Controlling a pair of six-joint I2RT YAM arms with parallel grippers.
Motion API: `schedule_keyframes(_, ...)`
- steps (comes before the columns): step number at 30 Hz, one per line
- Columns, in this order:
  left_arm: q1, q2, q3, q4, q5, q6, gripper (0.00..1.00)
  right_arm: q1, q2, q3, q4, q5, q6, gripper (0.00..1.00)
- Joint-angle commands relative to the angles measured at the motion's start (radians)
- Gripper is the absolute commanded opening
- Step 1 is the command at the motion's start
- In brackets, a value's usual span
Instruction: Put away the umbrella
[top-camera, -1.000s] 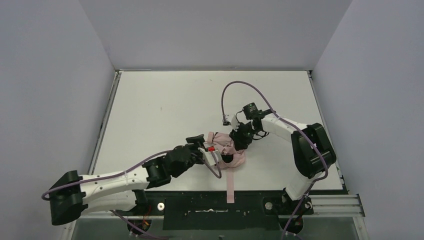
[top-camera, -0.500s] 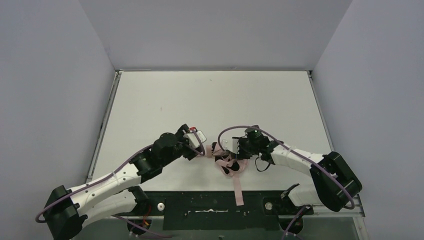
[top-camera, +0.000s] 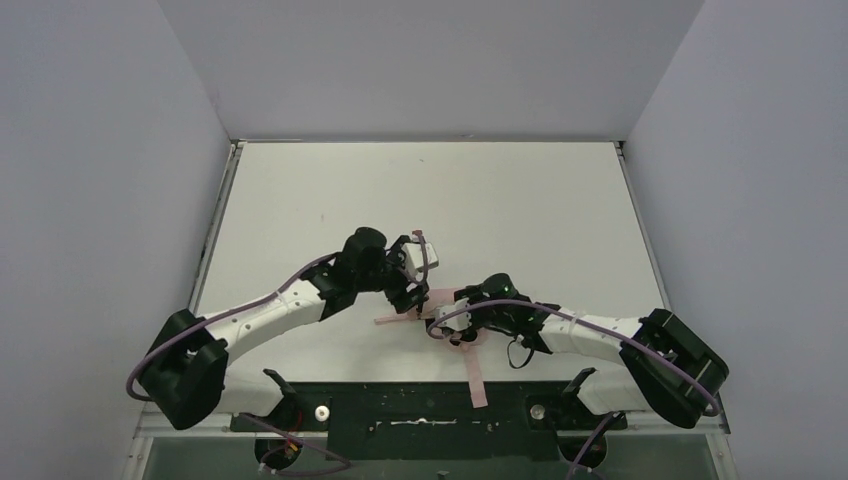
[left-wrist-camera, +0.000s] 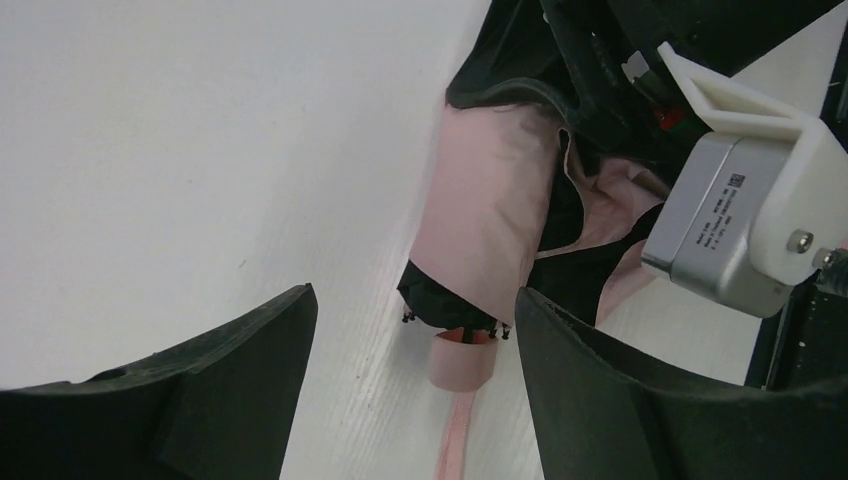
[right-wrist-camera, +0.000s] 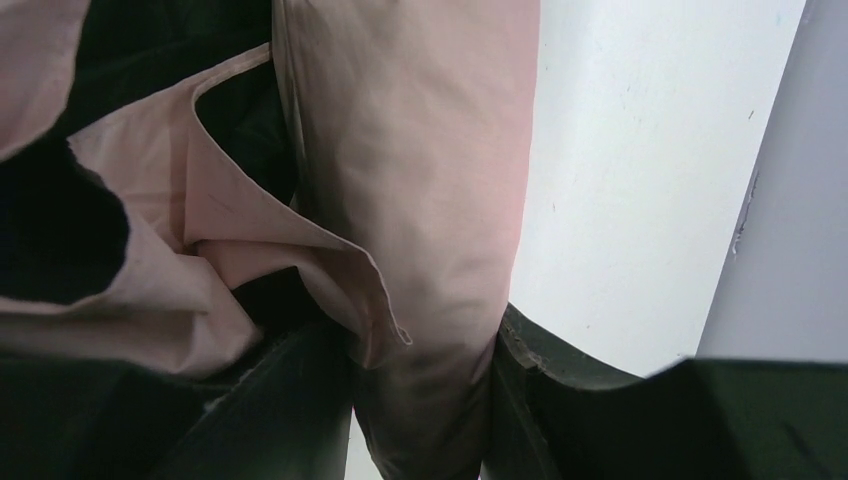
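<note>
Umbrella: the umbrella lies collapsed on the white table, near the middle of its near edge, with its pale pink fabric bunched in loose folds around black parts.
Strap: a long pink strap runs from the bundle toward the near side and crosses the table's near edge.
Left gripper: the left gripper has its jaws apart with nothing between them. It hangs just to the left of the bundle, pointing at a short pink end that sticks out of the fabric.
Right gripper: the right gripper reaches in low from the right and is clamped on a roll of the umbrella's fabric.
Right wrist camera: this grey and white block sits just above the bundle.
</note>
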Motion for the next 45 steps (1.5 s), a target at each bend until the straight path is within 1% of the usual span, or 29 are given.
schedule_keyframes(1,0.046,0.105,0.102,-0.035,0.247,-0.008,0.70,0.016,-0.002,-0.020,-0.003,0.043,-0.047,0.10)
schedule_keyframes(5,0.062,0.206,0.149,-0.067,0.302,-0.025,0.71,0.018,-0.005,-0.017,0.004,0.055,-0.050,0.10)
schedule_keyframes(6,0.065,0.232,0.160,-0.076,0.316,-0.031,0.77,0.019,-0.006,-0.018,0.008,0.058,-0.052,0.10)
schedule_keyframes(7,0.069,0.259,0.176,-0.089,0.335,-0.037,0.81,0.020,-0.005,-0.019,0.012,0.062,-0.055,0.10)
schedule_keyframes(8,0.071,0.290,0.195,-0.107,0.351,-0.043,0.81,0.021,-0.005,-0.021,0.018,0.066,-0.057,0.10)
schedule_keyframes(11,0.081,0.366,0.246,-0.158,0.426,-0.059,0.82,0.022,0.000,-0.022,0.031,0.077,-0.068,0.10)
schedule_keyframes(14,0.089,0.429,0.271,-0.163,0.489,-0.090,0.83,0.026,0.000,-0.020,0.031,0.081,-0.070,0.09)
schedule_keyframes(18,0.089,0.518,0.315,-0.200,0.514,-0.111,0.84,0.030,-0.007,-0.021,0.019,0.089,-0.077,0.09)
schedule_keyframes(20,0.089,0.554,0.346,-0.242,0.532,-0.110,0.82,0.032,-0.013,-0.022,0.026,0.097,-0.076,0.09)
schedule_keyframes(23,0.088,0.587,0.366,-0.270,0.545,-0.104,0.74,0.032,-0.015,-0.020,0.035,0.101,-0.072,0.09)
schedule_keyframes(27,0.083,0.602,0.369,-0.272,0.533,-0.100,0.57,0.033,-0.009,-0.019,0.063,0.107,-0.047,0.10)
schedule_keyframes(31,0.073,0.612,0.383,-0.310,0.493,-0.087,0.33,0.034,-0.007,-0.014,0.073,0.097,-0.024,0.14)
schedule_keyframes(33,0.069,0.614,0.391,-0.336,0.485,-0.063,0.19,0.034,-0.010,-0.012,0.079,0.094,-0.009,0.17)
schedule_keyframes(35,0.064,0.614,0.394,-0.354,0.469,-0.045,0.09,0.034,-0.018,-0.009,0.080,0.094,0.005,0.22)
schedule_keyframes(39,0.058,0.612,0.400,-0.376,0.438,-0.024,0.00,0.032,-0.073,0.020,0.021,0.070,0.039,0.39)
schedule_keyframes(42,0.054,0.596,0.403,-0.390,0.381,-0.010,0.00,0.032,-0.153,0.054,-0.084,0.043,0.051,0.52)
schedule_keyframes(45,0.050,0.564,0.391,-0.384,0.311,-0.002,0.00,0.031,-0.252,0.096,-0.244,0.019,0.075,0.60)
